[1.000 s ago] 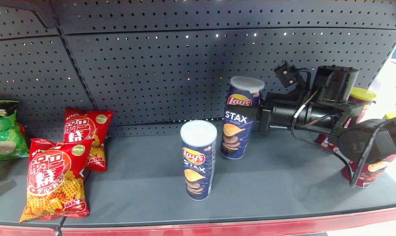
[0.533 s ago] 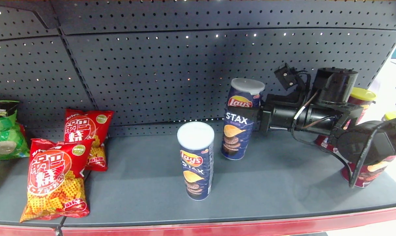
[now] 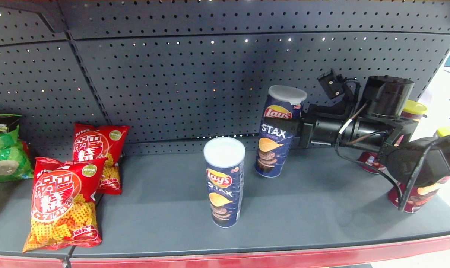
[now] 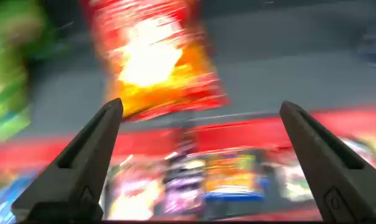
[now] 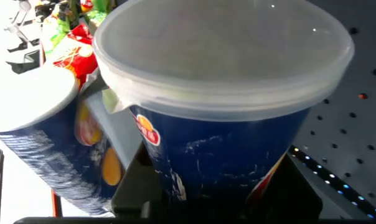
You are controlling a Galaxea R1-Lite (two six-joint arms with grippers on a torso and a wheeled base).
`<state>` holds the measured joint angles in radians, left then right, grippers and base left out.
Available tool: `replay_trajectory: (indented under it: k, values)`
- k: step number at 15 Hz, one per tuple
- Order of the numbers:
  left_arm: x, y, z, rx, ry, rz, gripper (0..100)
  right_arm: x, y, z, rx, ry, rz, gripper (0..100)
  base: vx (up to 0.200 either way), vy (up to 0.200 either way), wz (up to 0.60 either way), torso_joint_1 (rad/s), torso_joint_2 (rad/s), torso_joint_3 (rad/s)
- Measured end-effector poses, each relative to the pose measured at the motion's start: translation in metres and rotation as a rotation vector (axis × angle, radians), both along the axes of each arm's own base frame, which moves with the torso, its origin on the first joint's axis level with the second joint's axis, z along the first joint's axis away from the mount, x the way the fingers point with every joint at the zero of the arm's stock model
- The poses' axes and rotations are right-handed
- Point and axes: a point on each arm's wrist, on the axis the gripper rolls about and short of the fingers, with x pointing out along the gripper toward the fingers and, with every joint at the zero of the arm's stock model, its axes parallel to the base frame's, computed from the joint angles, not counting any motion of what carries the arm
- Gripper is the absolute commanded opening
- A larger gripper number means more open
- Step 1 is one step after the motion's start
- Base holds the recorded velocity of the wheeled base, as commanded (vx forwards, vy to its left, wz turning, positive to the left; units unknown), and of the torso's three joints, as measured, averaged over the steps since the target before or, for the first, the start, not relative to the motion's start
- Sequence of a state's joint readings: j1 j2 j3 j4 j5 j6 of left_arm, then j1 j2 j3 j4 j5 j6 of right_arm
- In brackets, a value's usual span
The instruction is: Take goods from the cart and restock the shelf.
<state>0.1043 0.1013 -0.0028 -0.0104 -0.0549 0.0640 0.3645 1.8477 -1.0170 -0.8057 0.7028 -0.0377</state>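
A dark blue chips can (image 3: 279, 134) with a clear lid leans slightly at the back of the grey shelf (image 3: 314, 208), close to the pegboard wall. My right gripper (image 3: 290, 132) is shut on its middle from the right. Whether the can's base touches the shelf, I cannot tell. The right wrist view shows the held can (image 5: 225, 124) up close between the gripper (image 5: 216, 186) fingers. A second identical can (image 3: 224, 182) stands upright in front and to the left, also seen as the neighbouring can (image 5: 45, 143). My left gripper (image 4: 200, 107) is open and holds nothing, below the shelf's red front edge (image 4: 238, 124).
Two red snack bags (image 3: 61, 204) (image 3: 98, 149) lie at the shelf's left, with a green bag (image 3: 3, 152) beyond. Red cans (image 3: 415, 193) with yellow lids (image 3: 413, 108) stand at the right behind my arm. Open shelf floor lies between the blue cans and the right-hand cans.
My right gripper has carried the blue can a little to the right and slightly up, towards the back wall. The front can and the bags have stayed put.
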Motion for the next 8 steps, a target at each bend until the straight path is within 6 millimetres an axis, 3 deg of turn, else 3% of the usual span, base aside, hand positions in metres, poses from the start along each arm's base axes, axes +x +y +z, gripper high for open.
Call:
replay_trajectory:
  k: [2, 6, 8]
  values:
    - [-0.0004, 0.0004, -0.0019, -0.061, 0.012, 0.019, 100, 0.0007, -0.0038, 0.0013, 0.001, -0.003, -0.01, 0, 0.0, 0.0, 0.0, 0.0, 0.0, 0.0]
    - [-0.0021, 0.0021, -0.0026, -0.06, -0.001, -0.105, 100, 0.0006, -0.0073, 0.0032, 0.002, -0.008, -0.02, 0, 0.0, 0.0, 0.0, 0.0, 0.0, 0.0]
    - [-0.0049, 0.0034, -0.0032, -0.065, -0.042, -0.04, 100, 0.0, -0.0075, 0.002, 0.001, -0.004, -0.021, 0, 0.0, 0.0, 0.0, 0.0, 0.0, 0.0]
